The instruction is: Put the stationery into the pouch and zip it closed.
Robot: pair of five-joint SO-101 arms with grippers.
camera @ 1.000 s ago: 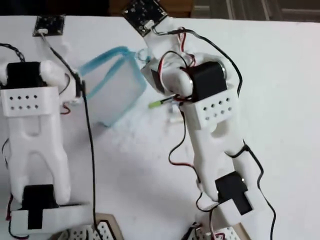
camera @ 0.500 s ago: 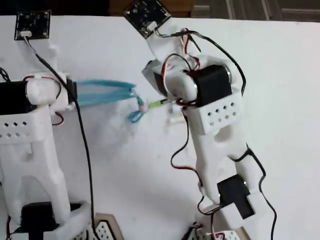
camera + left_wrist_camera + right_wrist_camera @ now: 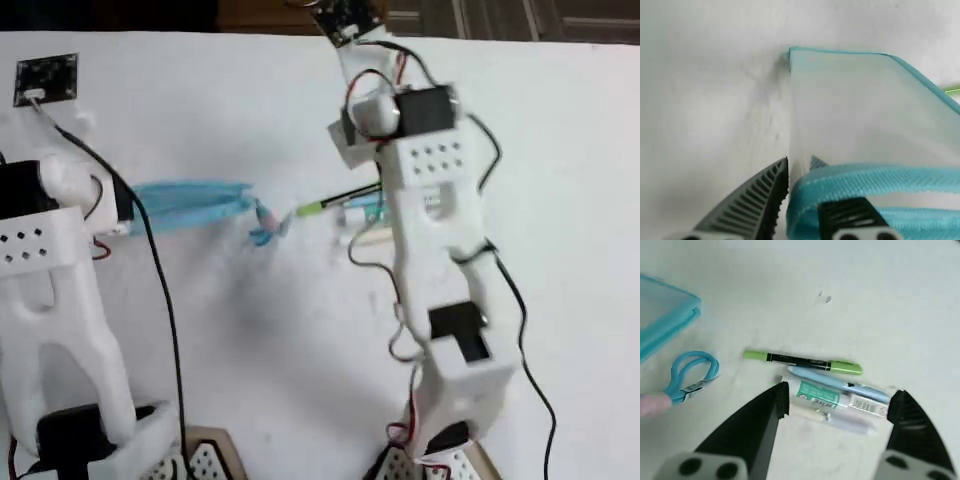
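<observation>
From above, I see the left arm at the left of the bench. The pouch stands on edge off its tip, reaching toward the middle. The blue loop of the zip cord lies on the bench just beyond the pouch's free end. A green pen lies just past the loop. Its far end runs under the right arm, where the rest of the stationery sits partly hidden.

On the left wrist camera, the left gripper is clamped on the pouch's teal zip band. One finger is outside the pouch wall, and the other sits under the band. The translucent wall stretches away from the gripper to the bench.

On the right wrist camera, the right gripper is spread wide and holds nothing. Framed between its fingers, the green pen, a blue pen, a white tube and a pale stick lie side by side, touching. The blue loop and a corner of the pouch lie beyond the green pen's tip.
</observation>
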